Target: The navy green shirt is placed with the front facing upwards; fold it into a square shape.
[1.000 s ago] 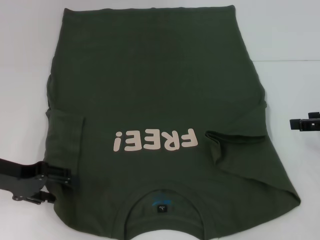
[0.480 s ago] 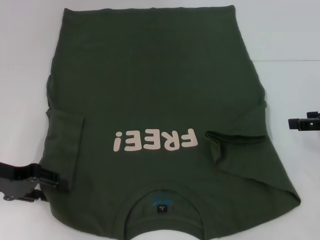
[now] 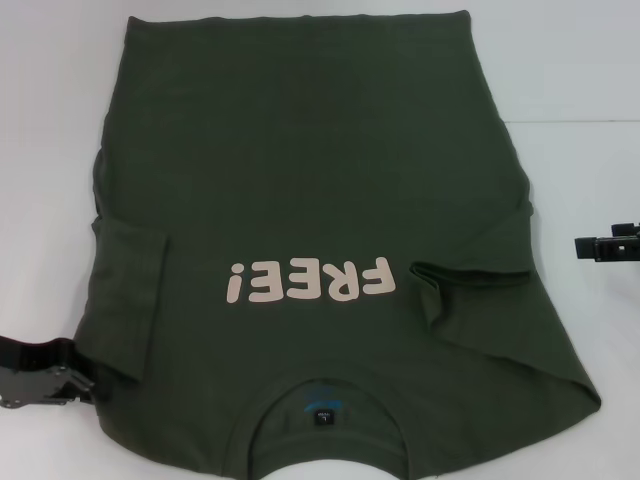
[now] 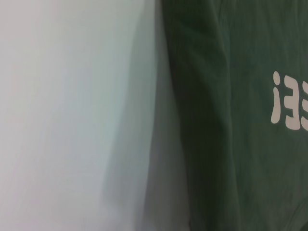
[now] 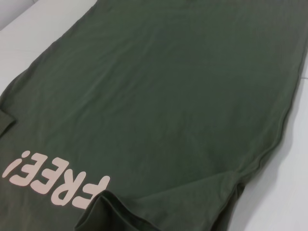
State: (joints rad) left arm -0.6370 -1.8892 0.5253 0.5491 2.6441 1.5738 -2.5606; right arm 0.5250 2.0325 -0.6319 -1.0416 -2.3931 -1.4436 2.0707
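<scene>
The navy green shirt (image 3: 310, 180) lies flat on the white table, front up, its pale "FREE!" print (image 3: 310, 280) facing me and its collar (image 3: 322, 405) at the near edge. Both sleeves are folded inward: the left sleeve (image 3: 125, 300) and the right sleeve (image 3: 470, 300) lie on the body. My left gripper (image 3: 85, 382) sits at the shirt's near left edge, closing and holding nothing. My right gripper (image 3: 582, 245) hangs off the shirt's right side, apart from it. The left wrist view shows the shirt's edge (image 4: 231, 120). The right wrist view shows the shirt's body (image 5: 168, 86).
White table surface (image 3: 50, 120) surrounds the shirt on the left, right and far sides. A small dark tag (image 3: 322, 416) sits inside the collar. The shirt's collar runs off the bottom of the head view.
My left gripper has drawn back to the left, off the folded left sleeve and toward the picture's edge. The sleeve stays folded. The right arm has not moved.
</scene>
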